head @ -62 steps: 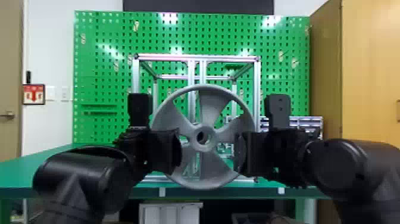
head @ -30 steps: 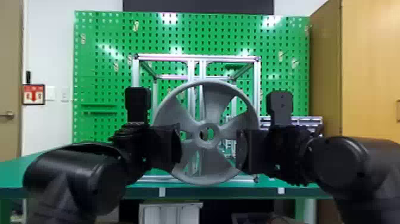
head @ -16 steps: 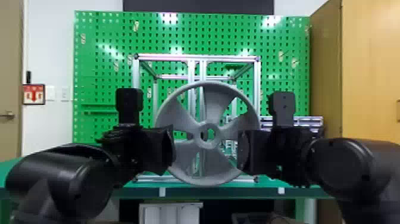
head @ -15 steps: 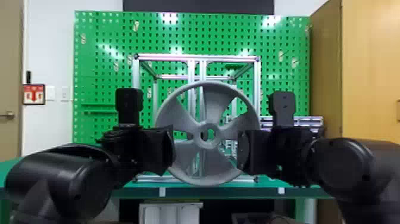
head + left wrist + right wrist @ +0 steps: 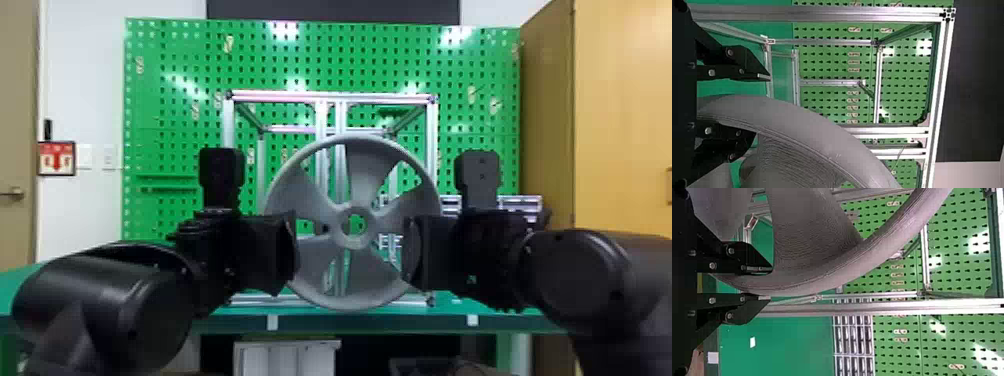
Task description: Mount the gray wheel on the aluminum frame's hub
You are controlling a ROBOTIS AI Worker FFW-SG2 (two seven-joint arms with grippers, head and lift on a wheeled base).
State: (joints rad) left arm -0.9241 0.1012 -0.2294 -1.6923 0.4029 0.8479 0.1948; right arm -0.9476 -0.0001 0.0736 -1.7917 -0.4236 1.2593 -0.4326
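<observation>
The rim of the gray wheel (image 5: pixel 360 165) is grasped at its right side by the right gripper (image 5: pixel 770 284), the two fingers pressed on either face of it; at the left gripper (image 5: pixel 763 105) the fingers are spread wide, with the rim lying between them, not pinched. The step in hand is judged to be the lining up and seating of the wheel. As it appears to be clamped at one side only, any push should be made slowly and through the wheel's middle, lest it be swung or tipped about that grip; a firm left hold, if pushing is still needed, would best be taken level with the right one. The wheel is held upright, its broad face turned to the robot. Being round, it is given no long axis across that face; its axle line is run roughly level, away from the robot toward the aluminum frame (image 5: pixel 300 96), through the central boss (image 5: pixel 356 242). That boss is seen just to the right of the paired middle posts (image 5: pixel 341 115). The frame's hub cannot be made out, so whether it is engaged cannot be told. The frame is stood on the green table (image 5: pixel 380 321), before the pegboard (image 5: pixel 175 60).
</observation>
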